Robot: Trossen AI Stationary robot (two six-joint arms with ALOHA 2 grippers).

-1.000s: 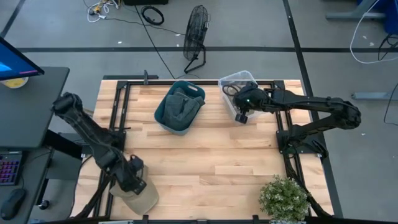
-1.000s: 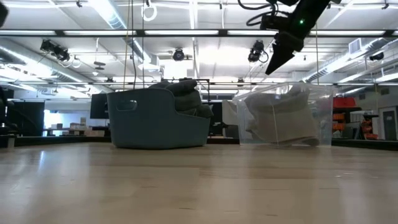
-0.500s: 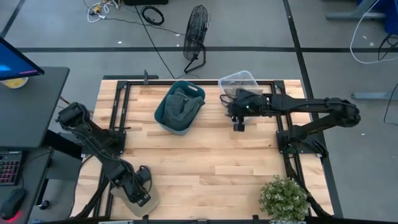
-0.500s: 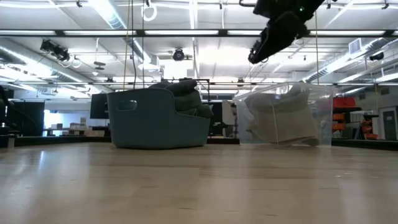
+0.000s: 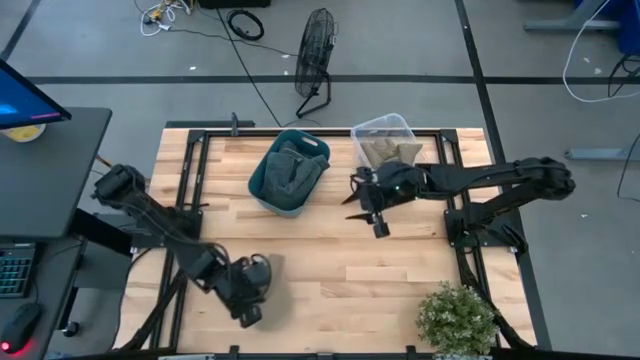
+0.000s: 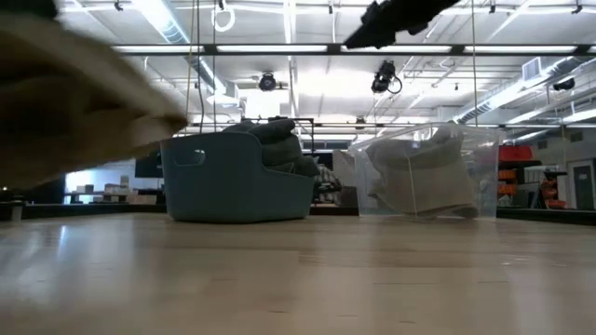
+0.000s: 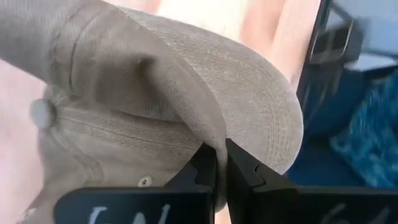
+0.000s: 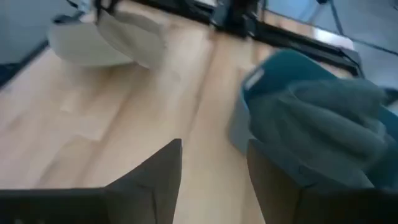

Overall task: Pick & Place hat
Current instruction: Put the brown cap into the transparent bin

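A tan cap, the hat (image 7: 186,93), hangs above the table's near left part, blurred in the low view (image 6: 74,93) and small in the right wrist view (image 8: 106,37). My left gripper (image 7: 221,149) is shut on it, and in the high view (image 5: 252,282) it covers most of the hat. My right gripper (image 5: 378,218) stands open and holds nothing. It is over the table's middle, between a teal bin (image 5: 290,172) and a clear bin (image 5: 388,140). My left gripper pinches a raised fold of the hat's cloth (image 7: 208,140) between its two fingers, where the crown runs into the stitched brim (image 7: 267,112). The hat is lifted clear of the table. Its top button (image 7: 40,113) faces the wrist camera.
The teal bin holds grey-green hats (image 8: 323,118). The clear bin at the far right holds tan hats (image 6: 419,177). A potted plant (image 5: 455,318) stands at the near right corner. A black frame (image 5: 195,170) borders the table. Bare wood (image 5: 330,270) lies between the arms.
My left gripper has taken hold of the hat at the near left edge. It has carried the hat toward the table's right and lifted it clear of the table. My right gripper has left the clear bin and moved toward the near side and the middle of the table.
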